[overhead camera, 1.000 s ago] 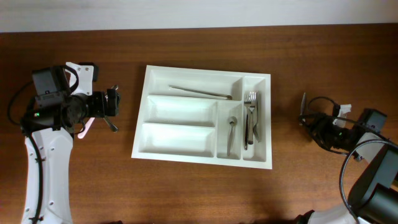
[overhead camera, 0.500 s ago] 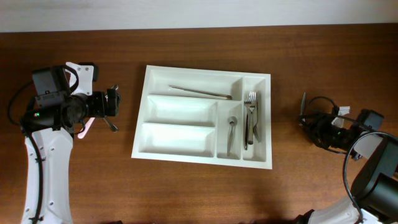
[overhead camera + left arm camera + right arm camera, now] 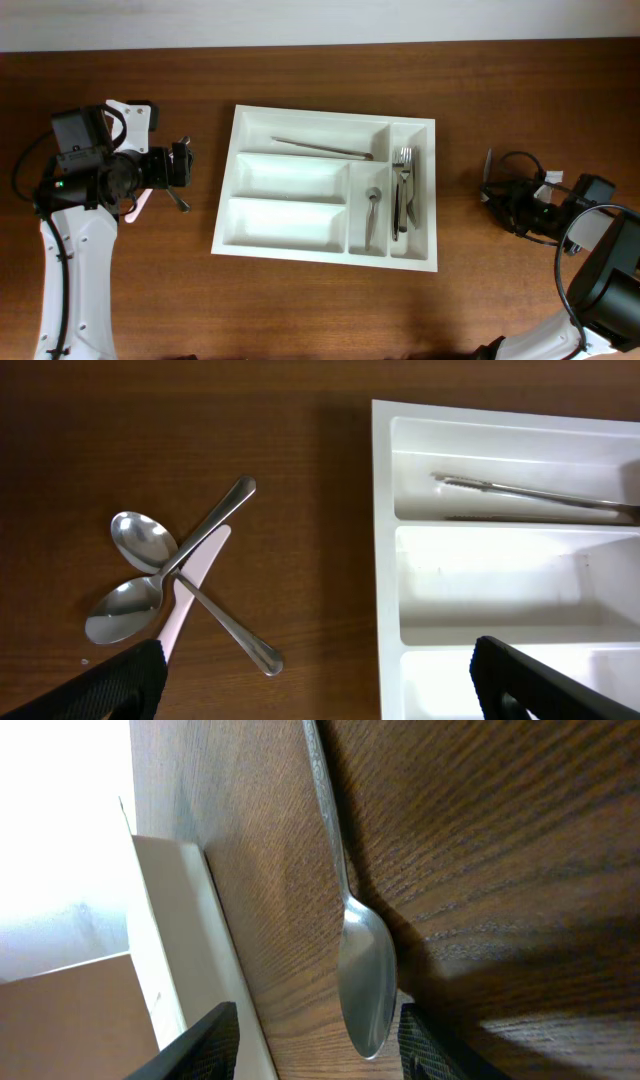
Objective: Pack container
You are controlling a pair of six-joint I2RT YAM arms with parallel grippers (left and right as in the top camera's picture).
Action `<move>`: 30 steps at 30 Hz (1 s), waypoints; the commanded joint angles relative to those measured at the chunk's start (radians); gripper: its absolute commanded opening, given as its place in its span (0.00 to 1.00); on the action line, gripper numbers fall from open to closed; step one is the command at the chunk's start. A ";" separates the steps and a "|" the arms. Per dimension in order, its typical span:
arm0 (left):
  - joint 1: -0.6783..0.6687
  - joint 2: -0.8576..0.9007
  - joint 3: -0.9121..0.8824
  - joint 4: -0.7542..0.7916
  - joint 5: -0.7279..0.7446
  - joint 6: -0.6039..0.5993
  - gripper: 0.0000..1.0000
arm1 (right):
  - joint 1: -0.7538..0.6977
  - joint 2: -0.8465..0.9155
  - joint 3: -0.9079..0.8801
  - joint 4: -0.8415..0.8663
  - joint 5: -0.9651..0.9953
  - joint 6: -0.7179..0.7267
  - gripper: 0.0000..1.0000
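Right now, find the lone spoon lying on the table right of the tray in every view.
Overhead: the spoon lies far right, just right of the tray.
Left wrist: not in it; the crossed spoons there lie left of the tray.
Right wrist: centre, bowl towards the bottom edge, handle running up.
Shared landmark: the white tray, whose wall shows at left in the right wrist view.

Lab: robot arms [image 3: 70, 250], wooden table [image 3: 320, 310]

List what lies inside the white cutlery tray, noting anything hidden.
The cutlery tray holds a slender metal utensil in the top long compartment, a spoon in one vertical compartment, forks in the rightmost. The forks overlap, hiding their count.
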State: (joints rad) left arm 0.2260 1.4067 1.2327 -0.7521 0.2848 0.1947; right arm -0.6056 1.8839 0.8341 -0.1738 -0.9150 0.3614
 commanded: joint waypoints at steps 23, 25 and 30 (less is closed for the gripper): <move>0.002 0.003 0.015 0.003 0.015 0.016 0.99 | 0.089 0.056 -0.021 -0.010 0.370 0.199 0.47; 0.002 0.003 0.015 0.002 0.015 0.016 0.99 | 0.088 0.056 -0.022 -0.013 0.390 0.214 0.50; 0.002 0.003 0.015 0.002 0.015 0.016 0.99 | 0.088 0.056 -0.023 -0.021 0.439 0.272 0.43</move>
State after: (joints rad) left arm 0.2260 1.4067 1.2327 -0.7521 0.2848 0.1947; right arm -0.5179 1.8687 0.8597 -0.1600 -0.7670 0.5858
